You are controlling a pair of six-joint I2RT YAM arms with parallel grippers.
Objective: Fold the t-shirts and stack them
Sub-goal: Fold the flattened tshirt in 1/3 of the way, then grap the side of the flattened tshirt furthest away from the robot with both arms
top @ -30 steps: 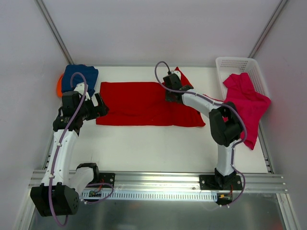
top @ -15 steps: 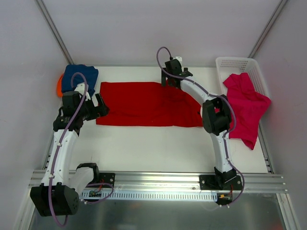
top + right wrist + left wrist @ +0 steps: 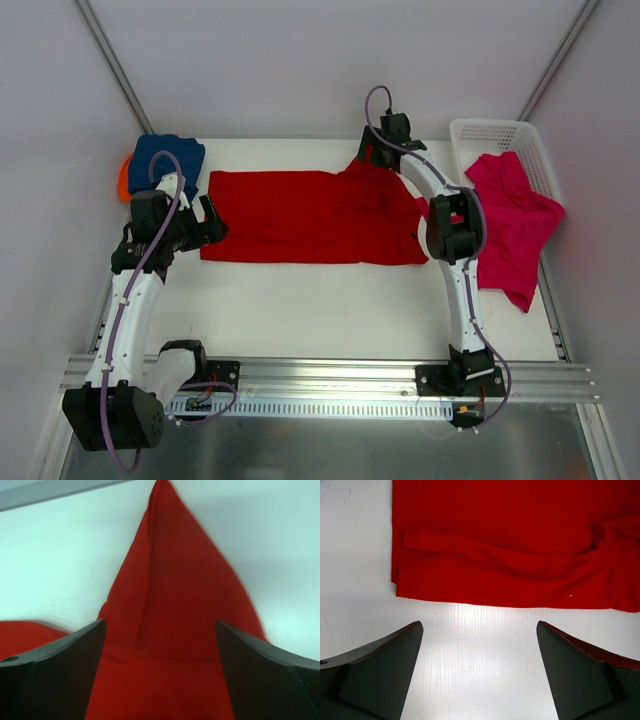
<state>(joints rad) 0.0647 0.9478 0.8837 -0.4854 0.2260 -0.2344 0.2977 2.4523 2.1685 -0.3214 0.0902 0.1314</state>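
At the far left corner I see a crumpled navy blue cloth t-shirt lying on an orange cloth t-shirt, of which only an edge shows. Just near of that pile my left gripper sits with its fingers spread wide and nothing between them, pointing at the left edge of the bright red cloth t-shirt. That shirt lies across the middle of the white table as a long flat band, its left edge straight, with a soft ridge running lengthwise. At its far right end the cloth bunches into a peak. My right gripper is over that peak, fingers well apart, gripping nothing. Far right, a magenta-pink cloth t-shirt drapes out of the white plastic lattice basket onto the table.
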